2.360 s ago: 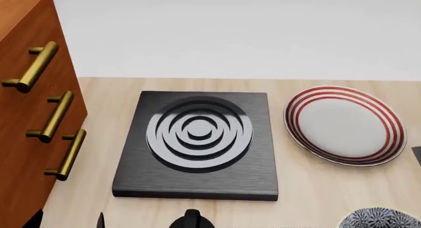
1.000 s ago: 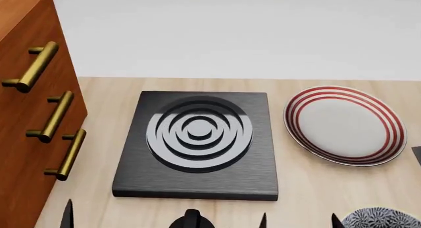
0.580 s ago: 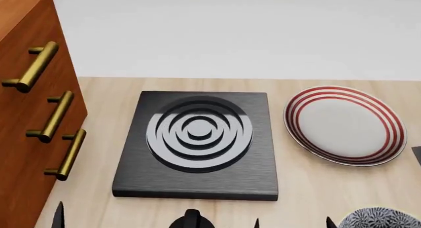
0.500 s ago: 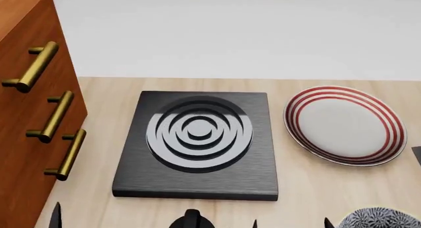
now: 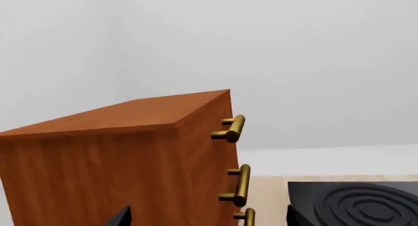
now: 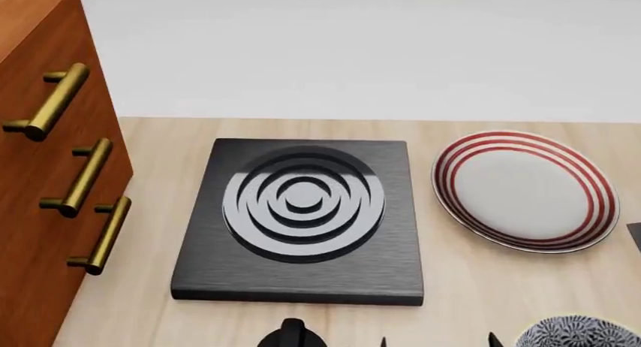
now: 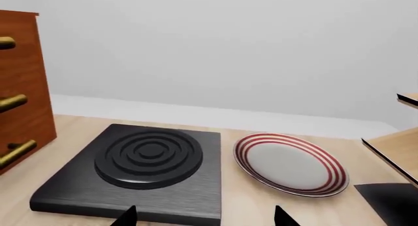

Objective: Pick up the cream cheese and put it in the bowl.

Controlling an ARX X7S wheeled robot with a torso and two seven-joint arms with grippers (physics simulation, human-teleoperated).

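The cream cheese is out of view in all frames. Only the patterned blue-and-white top of the bowl (image 6: 581, 334) shows, at the head view's bottom right edge. My right gripper (image 6: 437, 342) is open, its two dark fingertips (image 6: 493, 339) just peeking in left of the bowl. In the right wrist view the right gripper (image 7: 205, 220) stands wide open and empty, facing the black stove (image 7: 147, 160) and the red-ringed plate (image 7: 290, 163). My left gripper (image 5: 207, 221) is open and empty too, before the wooden cabinet (image 5: 117, 157). It does not show in the head view.
A black stove block (image 6: 300, 219) lies mid-counter, a white plate with red rings (image 6: 524, 191) to its right. The wooden cabinet (image 6: 40, 174) with brass handles (image 6: 85, 178) stands at the left. A dark flat piece (image 7: 392, 201) and a wooden edge (image 7: 398, 147) lie far right.
Both grippers' fingertips have sunk toward the head view's bottom edge. The left one has left that view; the right tips show less. Nothing on the counter moved.
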